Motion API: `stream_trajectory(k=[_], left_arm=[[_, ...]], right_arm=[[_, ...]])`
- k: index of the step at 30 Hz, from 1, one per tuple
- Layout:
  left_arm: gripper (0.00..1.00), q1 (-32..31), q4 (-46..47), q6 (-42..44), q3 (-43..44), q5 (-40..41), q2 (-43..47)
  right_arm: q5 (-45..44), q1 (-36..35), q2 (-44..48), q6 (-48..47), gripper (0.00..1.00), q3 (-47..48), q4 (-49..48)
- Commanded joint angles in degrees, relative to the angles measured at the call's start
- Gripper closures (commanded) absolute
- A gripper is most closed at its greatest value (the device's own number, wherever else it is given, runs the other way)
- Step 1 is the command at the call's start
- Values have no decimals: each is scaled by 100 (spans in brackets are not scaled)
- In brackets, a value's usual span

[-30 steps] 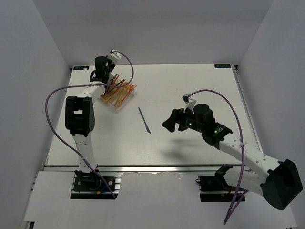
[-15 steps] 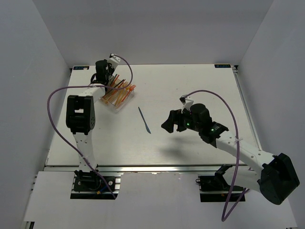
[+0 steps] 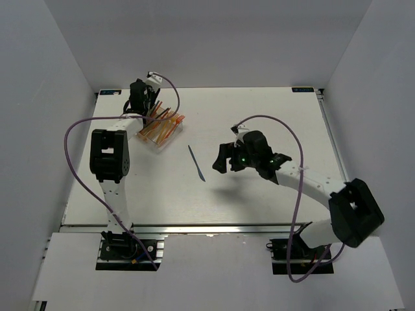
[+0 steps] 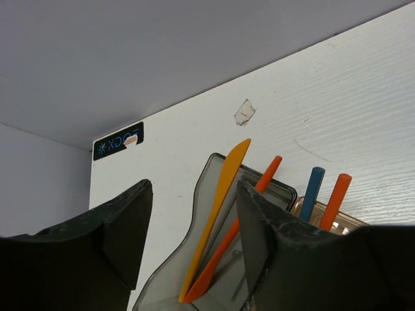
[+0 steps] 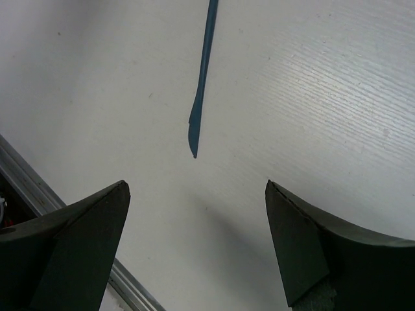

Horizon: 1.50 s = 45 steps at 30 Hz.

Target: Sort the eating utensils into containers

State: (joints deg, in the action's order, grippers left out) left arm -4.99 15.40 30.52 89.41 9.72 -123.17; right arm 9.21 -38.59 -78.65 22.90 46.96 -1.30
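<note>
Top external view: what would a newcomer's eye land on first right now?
A lone dark blue plastic knife lies flat on the white table, apart from everything, with the right claw open just to its right. At the far left, the row of translucent plastic bins bristles with orange plastic utensils, the left claw hovering open at its far end.

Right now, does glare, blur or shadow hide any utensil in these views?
Top external: even light, soft shadow beneath the right arm, blue knife clear. Left wrist: dark jaws soft-edged, utensils in the grey bin sharp. Right wrist: knife sharp, no glare.
</note>
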Motion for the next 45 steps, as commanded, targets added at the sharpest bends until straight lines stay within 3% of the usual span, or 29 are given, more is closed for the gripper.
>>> stream_trajectory(k=[1, 5, 8, 9, 11, 15, 19, 22, 25, 30, 31, 33, 35, 37, 40, 41, 45], left_arm=[[34, 25, -54, -301, 305, 4, 540], [29, 34, -98, -599, 551, 346, 707], [17, 25, -737, -1415, 1138, 724, 918], [2, 34, -1001, -1957, 1375, 812, 996], [2, 34, -2037, -2522, 2123, 1049, 1058], [2, 25, -3331, -4644, 2556, 1489, 1427], [2, 34, -3974, -5819, 1636, 850, 2627], [2, 25, -3458, -5970, 125, 76, 3517], [2, 34, -3543, -5742, -826, 205, 4511], [2, 25, -3895, -5208, -1566, 198, 5574], [2, 34, -4061, -5110, -1697, 215, 5672], [2, 25, -4185, -4934, -1864, 294, 5978], [2, 7, -4028, -5021, -2321, 330, 6278], [2, -1, -3634, -5214, -2655, 32, 6699], [2, 7, -3160, -5565, -3121, -960, 6842], [2, 7, -2983, -5662, -3235, -1885, 6824], [2, -54, -1631, -6844, -4225, -3676, 6640]], right_arm=[[72, 27, -483, -154, 11, 471, -20], [195, 1, -1439, -302, 11, 1242, 130], [-322, -131, -2133, -435, 12, 1815, 742], [-619, -236, -2293, -566, 13, 2191, 850], [-850, -351, -2777, -646, 19, 2623, 1235], [-1342, -684, -3673, -699, 33, 4010, 1870], [-1764, -948, -4420, -751, 40, 4977, 2247], [-1975, -1098, -4913, -795, 42, 5532, 2546], [-2362, -1151, -5308, -752, 47, 5815, 2784], [-2266, -1098, -5494, -620, 57, 5667, 2828], [-2240, -1081, -5503, -576, 66, 5579, 2828], [-2213, -1072, -5415, -462, 72, 5203, 2732], [-2143, -1063, -5292, -391, 94, 4947, 2627], [-2038, -1072, -5152, -277, 100, 4551, 2539], [-1792, -1037, -4347, -181, 100, 3851, 2118], [-1626, -993, -4090, -145, 100, 3603, 1916], [-600, -633, -2702, 215, 100, 2461, 940]])
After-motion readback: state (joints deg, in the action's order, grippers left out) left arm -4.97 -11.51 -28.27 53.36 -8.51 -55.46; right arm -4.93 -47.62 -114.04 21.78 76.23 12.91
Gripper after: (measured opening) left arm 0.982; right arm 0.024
